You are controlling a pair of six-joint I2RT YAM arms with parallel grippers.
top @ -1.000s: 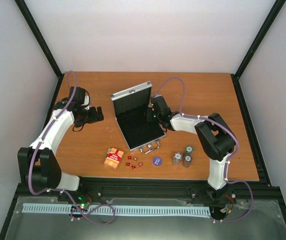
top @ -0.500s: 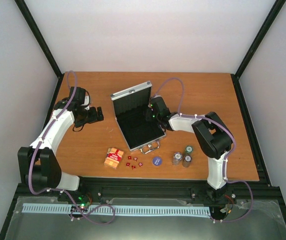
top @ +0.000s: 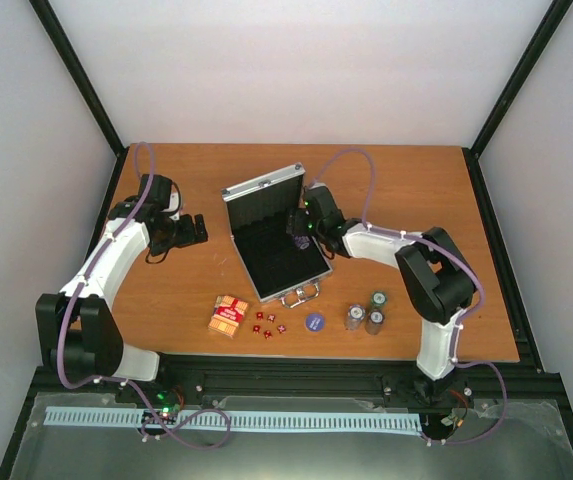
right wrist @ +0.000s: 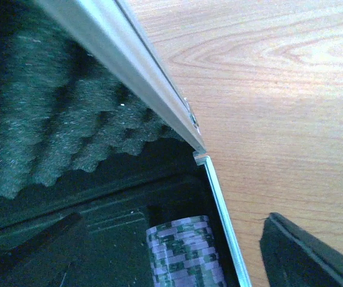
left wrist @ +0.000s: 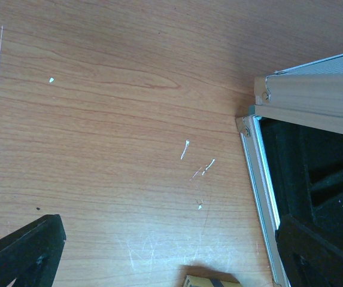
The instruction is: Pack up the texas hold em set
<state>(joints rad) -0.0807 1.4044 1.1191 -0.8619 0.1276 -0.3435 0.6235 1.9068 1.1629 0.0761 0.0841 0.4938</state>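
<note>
Nearest, in front of the case, lie the card box, dice, disc and loose chip stacks. Over the case's right wall the right gripper hangs with fingers spread wide, gripping nothing; a purple chip stack lies inside the case between them. Left of the case, the left gripper is likewise spread and empty.

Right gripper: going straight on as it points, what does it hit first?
Likely the purple-and-white chip stack lying in the silver aluminium case, between the fingers of the open right gripper; depth unclear.
</note>
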